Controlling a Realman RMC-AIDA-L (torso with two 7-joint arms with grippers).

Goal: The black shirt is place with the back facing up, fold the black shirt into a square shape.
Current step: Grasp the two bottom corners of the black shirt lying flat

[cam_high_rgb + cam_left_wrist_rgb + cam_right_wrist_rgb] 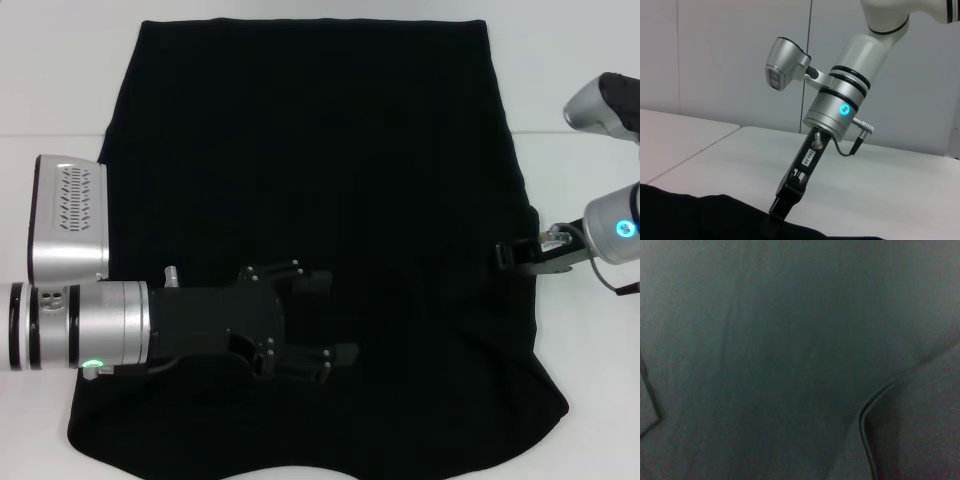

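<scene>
The black shirt (pixel 320 150) lies spread flat over most of the white table (pixel 60 80), plain side up, with no lettering showing. My left gripper (pixel 335 318) reaches in from the left, raised over the shirt's near middle, open; black on black hides whether any cloth sits between its fingers. My right gripper (pixel 512 256) comes in from the right and its tip meets the shirt's right edge. The left wrist view shows that right gripper (pixel 782 205) slanting down onto the shirt's (pixel 700 220) border. The right wrist view is filled with the shirt's fabric (pixel 790 350) and a curved hem.
Bare white table (pixel 865 185) shows to the left, right and behind the shirt. A seam between two tabletops runs across in the upper third of the head view. The shirt's near hem reaches the bottom of the head view. A grey wall (pixel 715 60) stands beyond the table.
</scene>
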